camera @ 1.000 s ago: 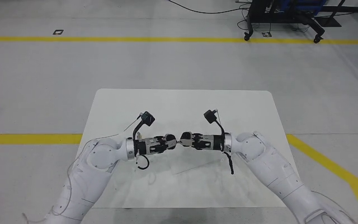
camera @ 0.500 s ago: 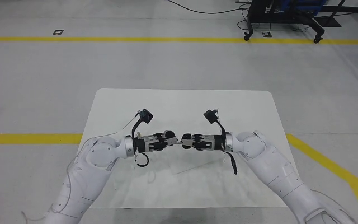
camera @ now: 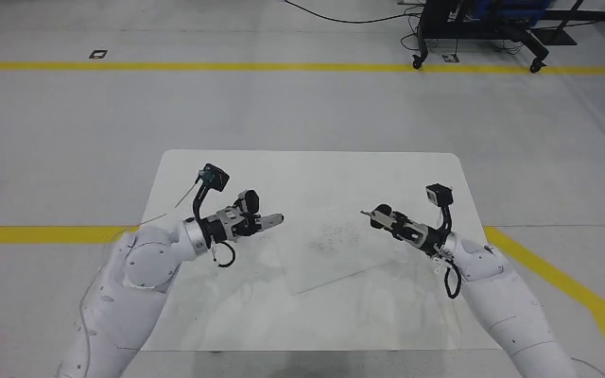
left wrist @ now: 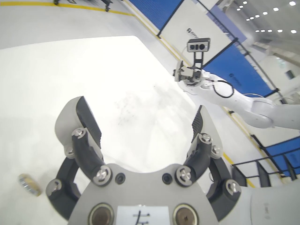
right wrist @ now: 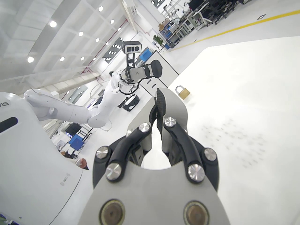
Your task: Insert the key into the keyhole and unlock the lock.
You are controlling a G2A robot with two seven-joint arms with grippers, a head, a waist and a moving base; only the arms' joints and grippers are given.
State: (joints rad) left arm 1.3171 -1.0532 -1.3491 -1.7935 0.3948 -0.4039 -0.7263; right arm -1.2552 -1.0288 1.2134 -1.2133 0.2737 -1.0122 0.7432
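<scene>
Lying at the left edge of the desk — lock; left gripper gaping empty, right gripper pressing together; insertion, unlocking seemingly pending.

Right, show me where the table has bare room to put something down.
The middle of the table, between the left gripper and the right gripper, is bare, and so is the far strip along its edge. It is tight only near the left gripper, where the padlock lies.
</scene>
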